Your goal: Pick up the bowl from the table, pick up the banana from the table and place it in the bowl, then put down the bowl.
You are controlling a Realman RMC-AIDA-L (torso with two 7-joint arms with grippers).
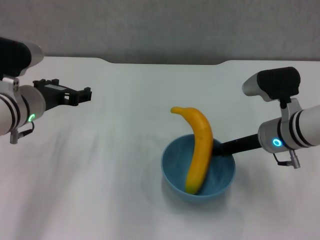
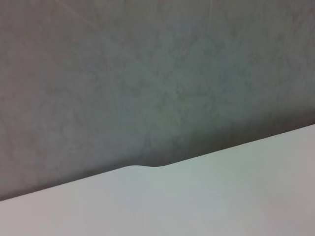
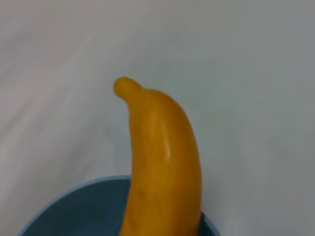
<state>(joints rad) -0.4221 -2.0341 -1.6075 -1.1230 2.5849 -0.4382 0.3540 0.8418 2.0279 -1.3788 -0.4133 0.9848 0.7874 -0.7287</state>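
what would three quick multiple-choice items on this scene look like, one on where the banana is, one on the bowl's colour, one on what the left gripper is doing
1. Where is the banana?
A. flat on the table beside the bowl
B. standing in the bowl, its upper end sticking out over the rim
C. held in the left gripper

2. What colour is the bowl?
A. light blue
B. red
C. white

3. What state is the left gripper in?
A. shut on the banana
B. shut on the bowl's rim
C. holding nothing, out over the table far from the bowl

Key: 1 B, the head view shows one end down inside the bowl and the other rising above the rim. 2 A, the walls are light blue in the head and right wrist views. 3 C, it points out with nothing in it; the right gripper reaches to the bowl's rim.
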